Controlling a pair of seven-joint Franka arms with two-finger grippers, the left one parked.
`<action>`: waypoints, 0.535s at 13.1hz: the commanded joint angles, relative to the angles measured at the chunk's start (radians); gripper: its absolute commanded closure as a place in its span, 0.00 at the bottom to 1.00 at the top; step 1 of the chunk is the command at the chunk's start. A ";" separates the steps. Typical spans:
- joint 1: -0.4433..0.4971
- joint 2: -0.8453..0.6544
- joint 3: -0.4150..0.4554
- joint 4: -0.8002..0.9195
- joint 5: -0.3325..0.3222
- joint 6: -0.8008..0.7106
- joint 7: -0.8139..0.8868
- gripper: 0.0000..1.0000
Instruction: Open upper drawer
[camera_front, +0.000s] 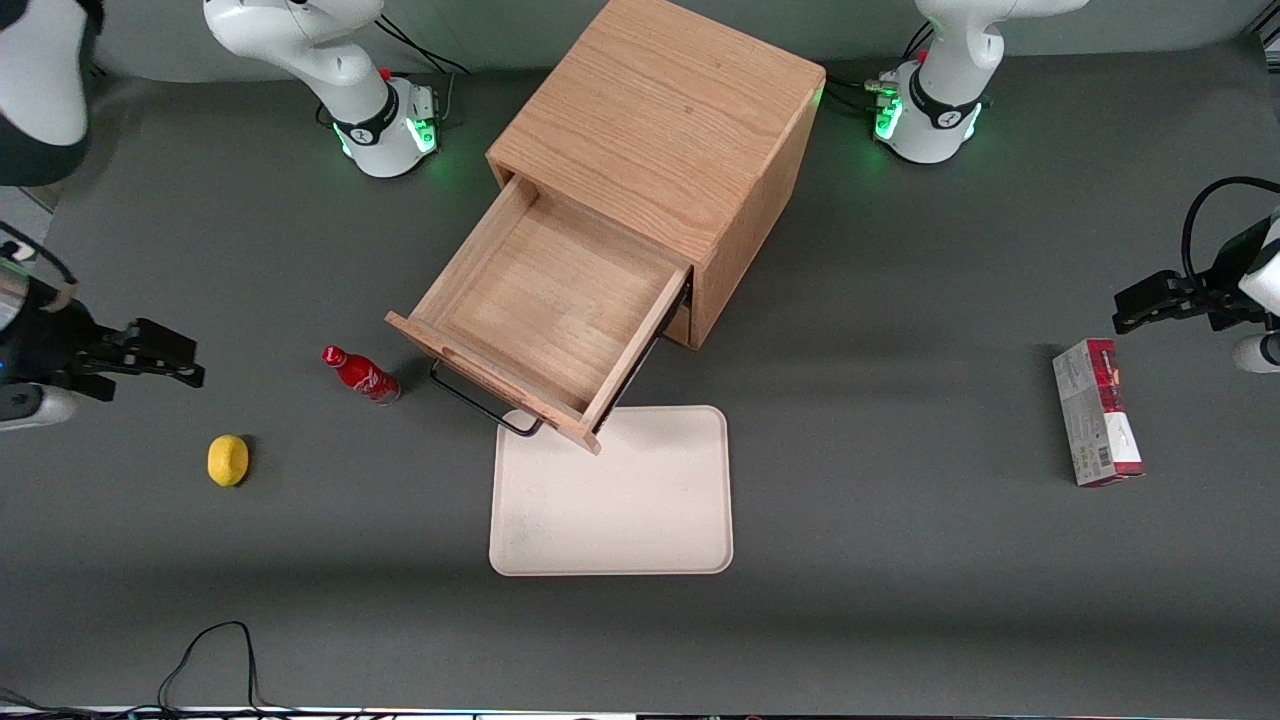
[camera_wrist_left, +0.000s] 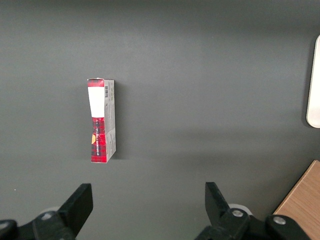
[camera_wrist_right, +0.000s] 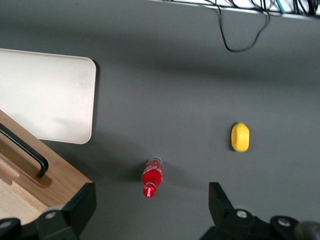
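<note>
On the grey table (camera_front: 900, 560) the upper drawer (camera_front: 540, 305) of the cabinet (camera_front: 665, 130) stands pulled out over a cream tray (camera_front: 620, 510). The gripper (camera_front: 165, 358), fingers apart and empty, hangs well apart from it, toward the working arm's end, near a red bottle (camera_front: 362, 374) and lemon (camera_front: 228, 460).

1. Upper drawer (camera_front: 545, 320) pulled well out of oak cabinet (camera_front: 665, 150); shallow wood tray bare, dark bar handle (camera_front: 480, 405) on its front.
2. Drawer front corner overhangs cream tray (camera_front: 612, 500), which lies nearer the camera.
3. Red bottle (camera_front: 362, 375) stands upright beside the drawer front; yellow lemon (camera_front: 228, 460) nearer camera, twd working arm's end.
4. Gripper (camera_front: 165, 360) hovers at working arm's end, well apart from handle, fingers spread, nothing held.
5. Red/white box (camera_front: 1097, 425) twd parked arm's end.
</note>
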 joint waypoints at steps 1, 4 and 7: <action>-0.180 -0.130 0.180 -0.156 -0.042 0.059 0.039 0.00; -0.245 -0.223 0.202 -0.294 -0.044 0.132 0.031 0.00; -0.245 -0.217 0.205 -0.305 -0.080 0.124 0.030 0.00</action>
